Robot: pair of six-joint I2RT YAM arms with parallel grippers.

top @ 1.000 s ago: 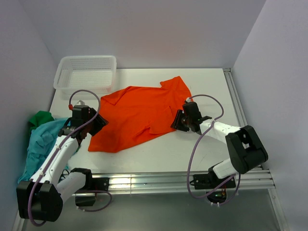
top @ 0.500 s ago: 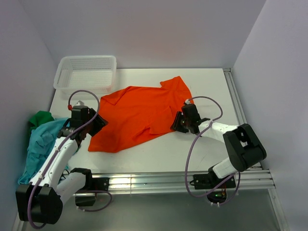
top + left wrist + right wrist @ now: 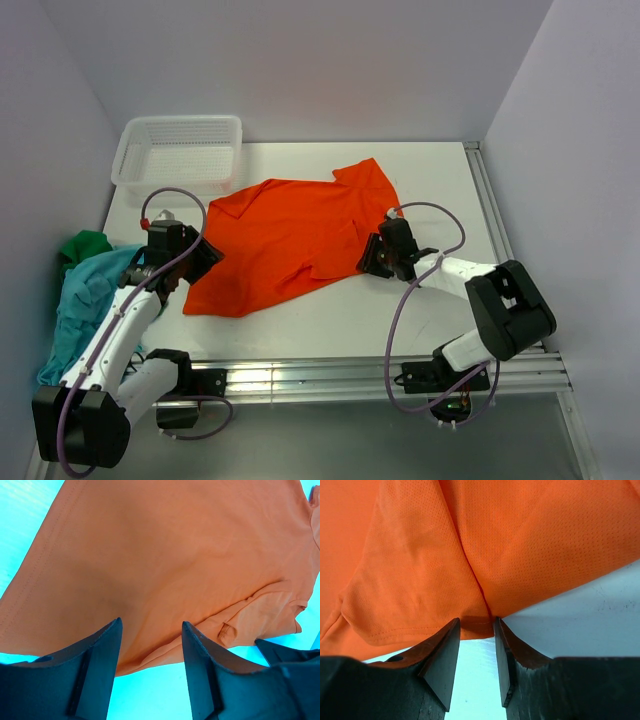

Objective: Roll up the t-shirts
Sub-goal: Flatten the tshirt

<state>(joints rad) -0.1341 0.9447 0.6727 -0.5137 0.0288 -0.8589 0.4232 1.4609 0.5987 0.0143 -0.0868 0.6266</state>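
Two arms work low over the white table (image 3: 440,190). Off its left edge the teal t-shirt (image 3: 80,305) lies heaped, with the dark green t-shirt (image 3: 85,245) bunched at its far side, touching it. A white mesh basket (image 3: 135,165) sits at the far-left corner.

The left arm is extended forward with the elbow bent and the wrist tipped down. The left gripper (image 3: 150,627) has its fingers spread wide and holds nothing, poised at the near-left hem of the orange t-shirt (image 3: 290,230).

That shirt is spread flat mid-table on a slant. Its left edge is just beside the basket and its far-right corner is short of the right rail.

The right arm is folded, its forearm lying low and pointing left. The right gripper (image 3: 476,625) is at the shirt's near-right edge. Its fingers are close together with a fold of hem right at the tips. Cannot tell whether the cloth is pinched.

Bare table runs along the near edge below the shirt. There is more bare table to the right of the right arm, and a strip beyond the shirt.
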